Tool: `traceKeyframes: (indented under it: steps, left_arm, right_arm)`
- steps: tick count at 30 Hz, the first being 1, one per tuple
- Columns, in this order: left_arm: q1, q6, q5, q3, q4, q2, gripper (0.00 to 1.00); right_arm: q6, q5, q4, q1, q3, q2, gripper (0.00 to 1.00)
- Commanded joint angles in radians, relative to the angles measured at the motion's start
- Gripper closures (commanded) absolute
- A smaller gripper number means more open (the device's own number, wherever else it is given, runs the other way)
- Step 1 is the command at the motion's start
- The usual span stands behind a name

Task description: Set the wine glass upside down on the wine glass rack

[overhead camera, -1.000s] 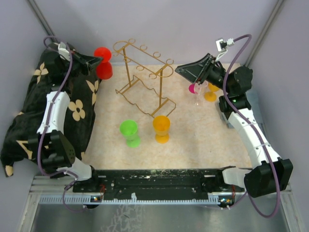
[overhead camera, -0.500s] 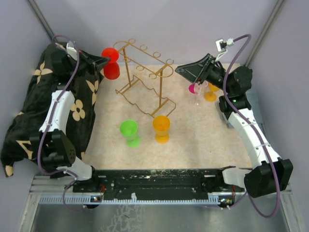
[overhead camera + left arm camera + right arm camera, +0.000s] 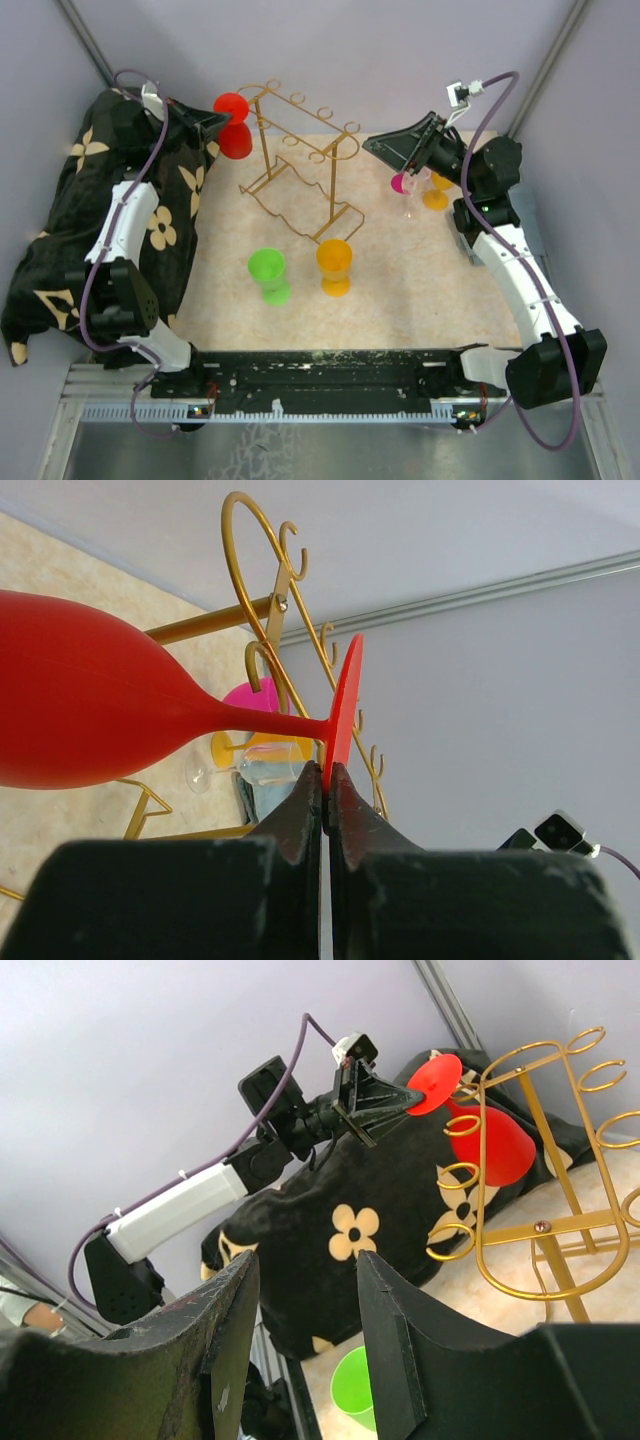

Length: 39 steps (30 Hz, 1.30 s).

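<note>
The step in hand looks like the hanging itself. The red opaque wine glass (image 3: 237, 143) is in the air at the 10 o'clock end of the gold thin-wire wine glass rack (image 3: 331, 195), which stands toward 12 o'clock on the speckled beige bench (image 3: 420, 290). The glass is tipped over, foot uppermost and bowl lower, with the bowl close against the end loops; whether it touches the wire I cannot tell. To do this well, the stem should be lined up with the open mouth of one loop and carried in sideways, level with the rail, so that the foot rides above the wire and the bowl hangs straight down beneath. The foot should lie flat on the loop before release, or the glass may slide out or swing against a post. The hold is only on the thin edge of the foot, so the bowl could pivot, and a slow, steady wrist seems wise. The left fingers (image 3: 300, 830) are pressed together on that edge and carry the glass. The right fingers (image 3: 400, 1360) stand moderately apart with nothing between them, raised at about 2 o'clock near a cluster of pink, orange and clear glasses (image 3: 405, 185), well apart from the loops being worked.
</note>
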Motion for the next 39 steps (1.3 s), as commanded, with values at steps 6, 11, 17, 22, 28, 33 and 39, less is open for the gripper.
traceKeyframes:
  steps: [6,11,17,22,28,33,39]
  left_arm:
    - [-0.013,-0.020,-0.007,0.065,0.071,0.028,1.00]
    - [-0.017,-0.031,0.002,0.064,0.098,0.030,1.00]
    - [-0.031,-0.031,-0.003,0.070,0.107,0.042,1.00]
    - [-0.049,-0.026,-0.004,0.070,0.107,0.067,1.00]
    - [-0.056,-0.018,-0.002,0.070,0.100,0.070,0.98]
    - [-0.061,-0.011,-0.001,0.056,0.090,0.062,0.84]
    - [-0.066,-0.009,0.001,0.038,0.087,0.059,0.78]
  right_arm:
    - [-0.024,0.015,0.029,0.009,-0.013,-0.031,0.56]
    - [-0.027,0.017,0.025,0.011,-0.018,-0.029,0.56]
    - [-0.027,0.018,0.029,0.016,-0.020,-0.024,0.56]
    - [-0.032,0.020,0.024,0.016,-0.024,-0.028,0.56]
    - [-0.034,0.023,0.022,0.016,-0.031,-0.032,0.56]
    - [-0.030,0.024,0.031,0.017,-0.033,-0.029,0.56]
    - [-0.026,0.026,0.035,0.017,-0.032,-0.026,0.56]
